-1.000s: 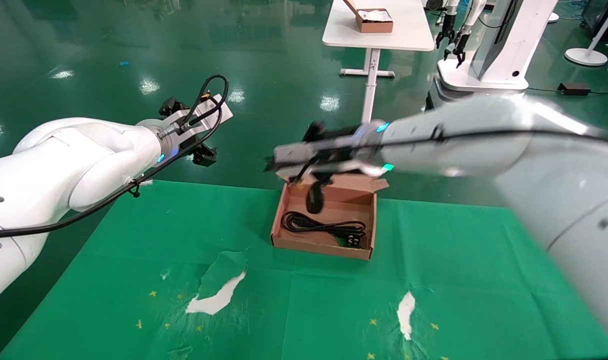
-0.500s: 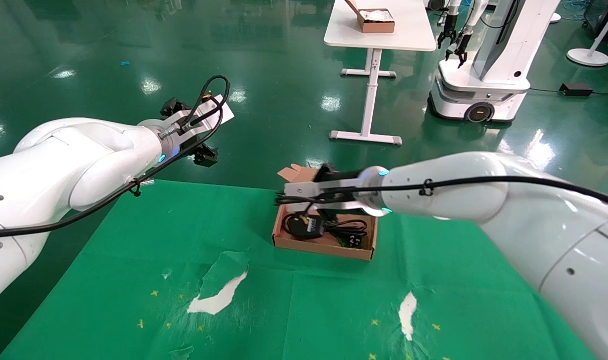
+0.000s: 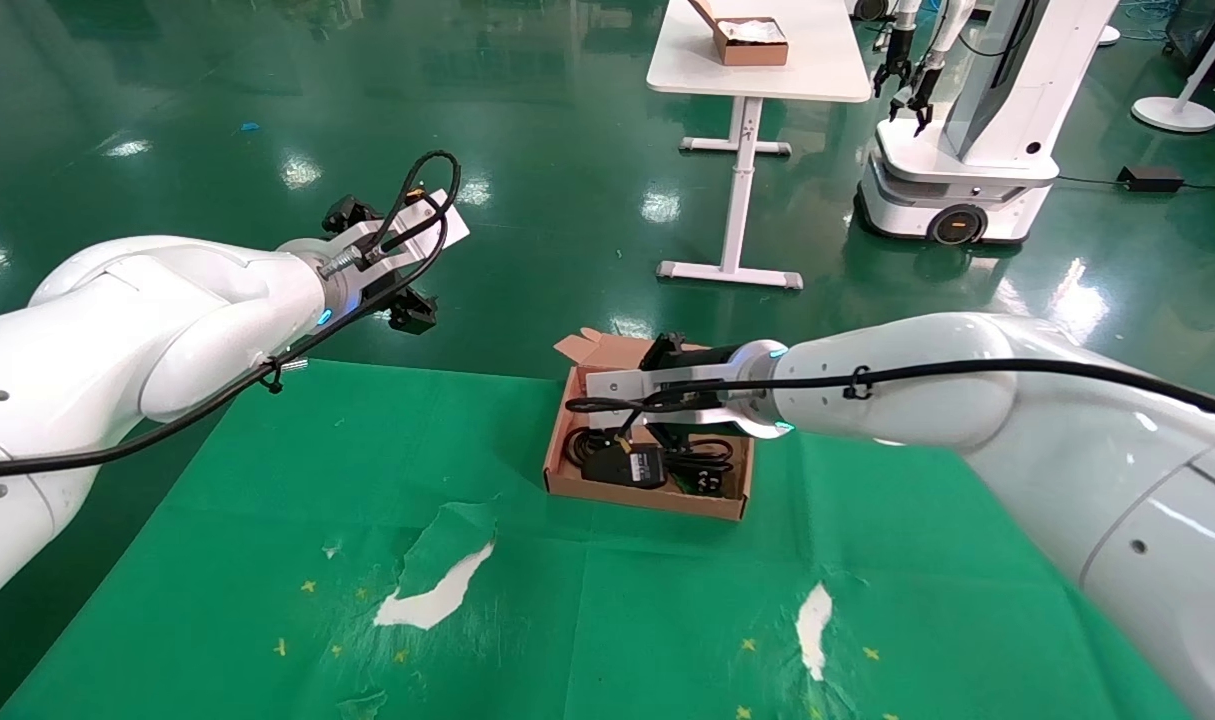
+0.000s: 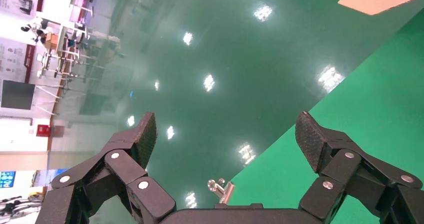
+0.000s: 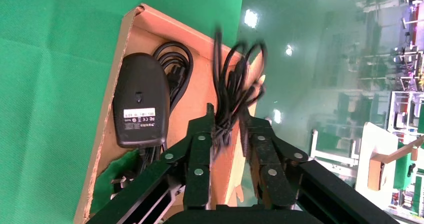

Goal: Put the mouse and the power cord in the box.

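Over the box [image 3: 657, 497], right gripper [image 5: 227, 121] apparently pinches mouse [image 5: 140, 101] cable.

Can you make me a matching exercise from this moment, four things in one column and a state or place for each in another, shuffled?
1. mouse
2. power cord
3. right gripper
4. left gripper

A. open, over the table's far left edge
B. lying label-up in the box
C. shut on the mouse's bundled cable
D. coiled on the box floor

Pairs: 1-B, 2-D, 3-C, 4-A
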You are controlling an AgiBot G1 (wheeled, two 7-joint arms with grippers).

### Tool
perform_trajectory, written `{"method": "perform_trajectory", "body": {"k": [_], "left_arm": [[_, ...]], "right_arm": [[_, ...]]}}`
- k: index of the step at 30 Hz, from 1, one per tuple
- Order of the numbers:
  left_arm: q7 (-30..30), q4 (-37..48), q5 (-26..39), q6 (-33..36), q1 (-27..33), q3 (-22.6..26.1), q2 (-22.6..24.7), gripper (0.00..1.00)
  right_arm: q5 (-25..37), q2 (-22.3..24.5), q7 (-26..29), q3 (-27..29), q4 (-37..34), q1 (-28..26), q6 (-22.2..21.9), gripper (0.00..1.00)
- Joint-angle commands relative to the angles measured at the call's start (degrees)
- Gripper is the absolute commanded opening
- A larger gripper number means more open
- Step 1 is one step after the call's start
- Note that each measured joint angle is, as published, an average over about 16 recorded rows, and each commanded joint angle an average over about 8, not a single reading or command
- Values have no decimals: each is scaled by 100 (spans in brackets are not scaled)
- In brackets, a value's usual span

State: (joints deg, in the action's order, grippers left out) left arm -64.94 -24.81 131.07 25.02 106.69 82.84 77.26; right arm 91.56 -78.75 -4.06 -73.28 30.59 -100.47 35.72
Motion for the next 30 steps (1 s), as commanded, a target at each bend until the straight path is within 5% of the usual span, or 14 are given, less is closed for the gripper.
{"method": "perform_trajectory", "body": {"k": [1,15,30], "left_arm": [[0,-1,1,0,0,0,1,100],[-3,-58,5,-1,-4,0,-37,100],[-118,-209,77,49,-2,26,-105,100]], "right_arm": [[7,3,-6,16,10,-3,12,100],[-55,84,4,155,110,48,139,100],[-1197,1079,346,1449,1082,941,1267,100]]}}
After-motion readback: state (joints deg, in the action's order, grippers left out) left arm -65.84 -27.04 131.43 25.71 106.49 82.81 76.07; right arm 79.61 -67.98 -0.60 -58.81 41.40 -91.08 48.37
